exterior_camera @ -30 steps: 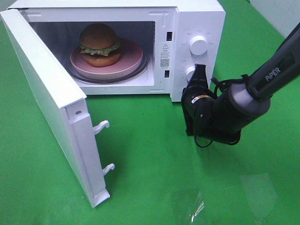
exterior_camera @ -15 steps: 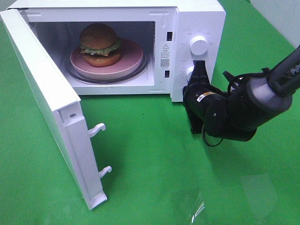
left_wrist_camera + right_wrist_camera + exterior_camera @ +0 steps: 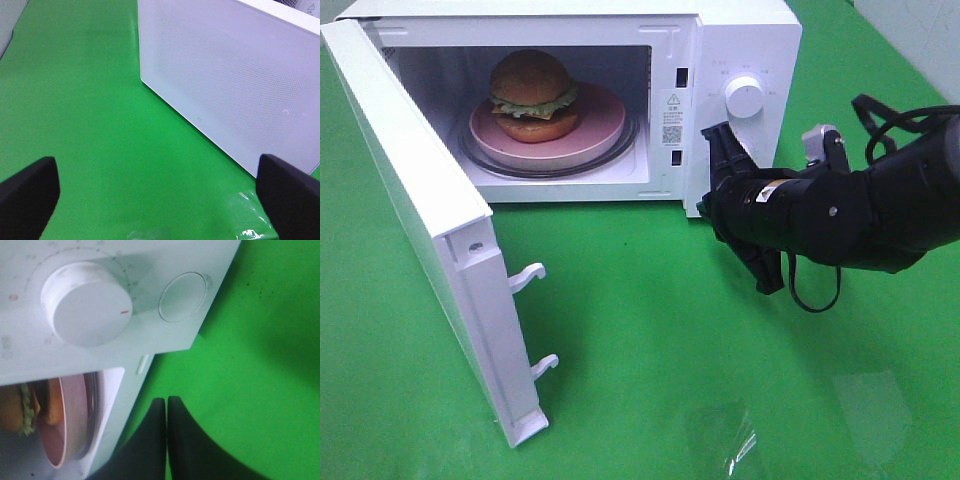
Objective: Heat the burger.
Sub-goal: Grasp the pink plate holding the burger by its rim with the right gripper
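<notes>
A green cloth [image 3: 640, 330] is covering the table. The white microwave [image 3: 740, 40] is standing at the far side, its door [image 3: 420, 230] hanging wide open toward the near left. The right gripper [image 3: 166, 402] is hovering near the control panel, by the dial [image 3: 743, 97], fingers pressed together on nothing. The left gripper [image 3: 155, 165] is facing the door's outer side, fingers spread wide. Inside, the pink plate [image 3: 600, 130] is carrying the burger [image 3: 532, 97] on its left part.

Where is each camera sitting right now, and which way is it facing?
Exterior high: overhead front, looking down into the open microwave at the burger; right gripper and arm show.
Left wrist: on the left arm, facing the door from outside; open left gripper shows.
Right wrist: facing the dial; shut fingertips show.
Exterior and right wrist share the burger.
</notes>
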